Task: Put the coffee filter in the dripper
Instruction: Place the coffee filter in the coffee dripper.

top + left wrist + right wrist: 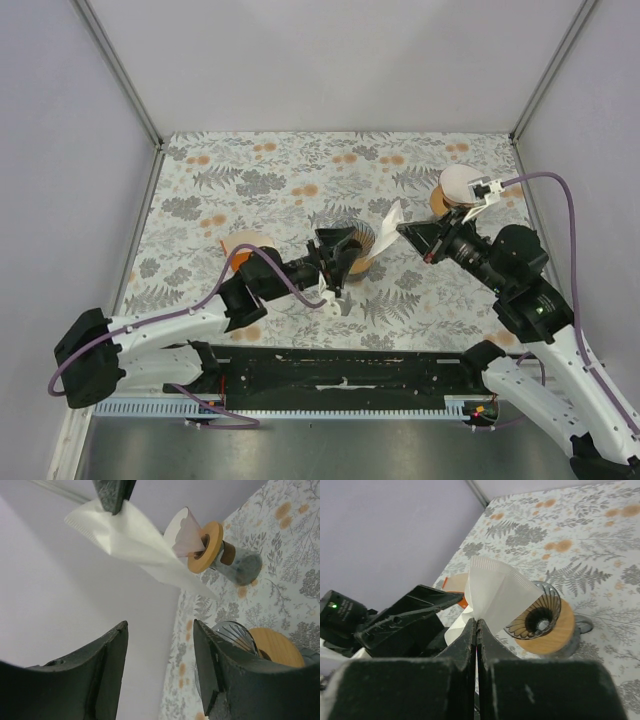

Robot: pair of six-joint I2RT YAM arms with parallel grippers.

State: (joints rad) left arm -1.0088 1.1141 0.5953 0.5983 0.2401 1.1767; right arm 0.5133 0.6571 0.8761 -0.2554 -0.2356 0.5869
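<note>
Right end effector (476, 625): we see it clenched on one edge of the coffee filter (492, 595).
Coffee filter: held up in the air just beside the dripper (555, 636), not in it.
Left end effector (160, 626): released, with its fingers spread and nothing between them, close to the dripper.
Dripper: upright on the table (250, 180).
Glass jug (458, 188): we see it well beyond the dripper on the right arm's side, with an orange ring and a paper cone on top.

Coffee filter (495, 595): white paper cone, folded flat, raised off the tabletop (600, 540), tilted, near dripper (555, 637). Dripper: orange ring, upright.
</note>
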